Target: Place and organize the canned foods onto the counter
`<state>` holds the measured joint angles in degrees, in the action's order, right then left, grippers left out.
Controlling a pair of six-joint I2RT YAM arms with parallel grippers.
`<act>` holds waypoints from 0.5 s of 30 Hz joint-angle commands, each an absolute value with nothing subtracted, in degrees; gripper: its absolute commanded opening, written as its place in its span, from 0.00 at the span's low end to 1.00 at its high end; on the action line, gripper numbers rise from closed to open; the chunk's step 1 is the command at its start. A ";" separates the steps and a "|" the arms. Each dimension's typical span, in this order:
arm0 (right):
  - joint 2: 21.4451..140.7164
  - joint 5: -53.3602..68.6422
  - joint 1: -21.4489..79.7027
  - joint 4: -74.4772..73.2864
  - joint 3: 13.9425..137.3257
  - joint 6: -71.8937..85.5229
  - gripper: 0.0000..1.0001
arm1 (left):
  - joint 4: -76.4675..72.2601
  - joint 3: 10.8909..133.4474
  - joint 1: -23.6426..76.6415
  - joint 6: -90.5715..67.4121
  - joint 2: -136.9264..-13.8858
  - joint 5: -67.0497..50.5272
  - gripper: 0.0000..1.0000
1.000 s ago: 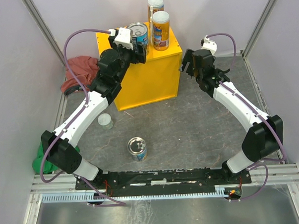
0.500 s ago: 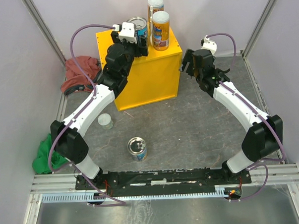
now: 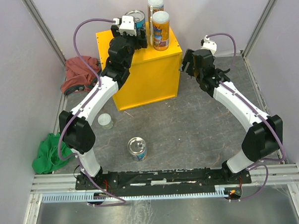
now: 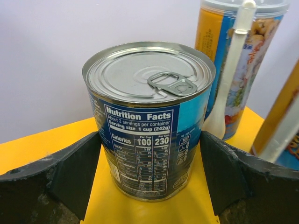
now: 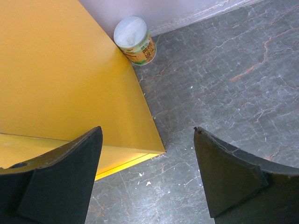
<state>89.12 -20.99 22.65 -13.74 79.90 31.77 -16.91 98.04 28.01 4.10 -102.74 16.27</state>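
Silver-topped blue tin stands on the counter between my left fingers, spread, barely clear; right fingers gape empty. Three cans wait below.

Left gripper reaches far forward, jaws apart — right gripper spread wide.

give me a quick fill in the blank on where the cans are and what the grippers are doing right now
1. The blue-labelled tin between the left gripper fingers stands on the ____ counter.
2. The right gripper holds ____.
3. Two orange-labelled cans stand ____ on the counter.
4. The silver-topped tin on the table stands ____ the two arm bases.

Missing words: yellow; nothing; upright; between
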 commanded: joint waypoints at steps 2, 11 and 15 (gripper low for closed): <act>87.74 -19.03 23.50 -10.57 80.18 31.91 0.87 | -18.85 101.25 25.77 1.31 -104.13 15.13 0.91; 87.28 -19.16 23.72 -10.57 79.72 31.48 0.87 | -20.60 102.37 24.35 -0.11 -105.59 6.94 0.91; 87.17 -19.26 23.69 -10.55 79.72 31.29 0.87 | -21.71 103.31 24.26 -0.46 -106.49 1.77 0.91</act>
